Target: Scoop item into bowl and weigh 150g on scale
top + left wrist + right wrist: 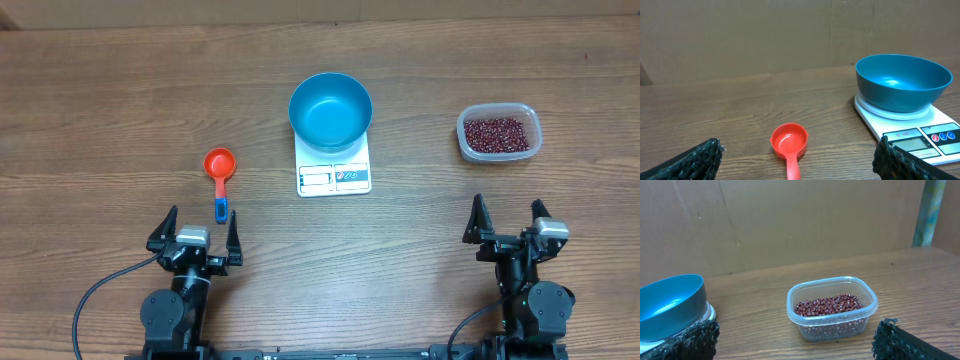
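Beans [495,132] lie in the tub [462,135] straight ahead of my right pincer [509,215], and the scoop [219,165] lies just ahead of my left pincer [201,222], its handle pointing back to it; both pincers are wide open and empty.

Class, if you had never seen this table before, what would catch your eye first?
The bright blue bowl stands out first, sitting empty on the white scale in the centre. Next come the red scoop lying to its left and the clear tub of dark red beans on the right.
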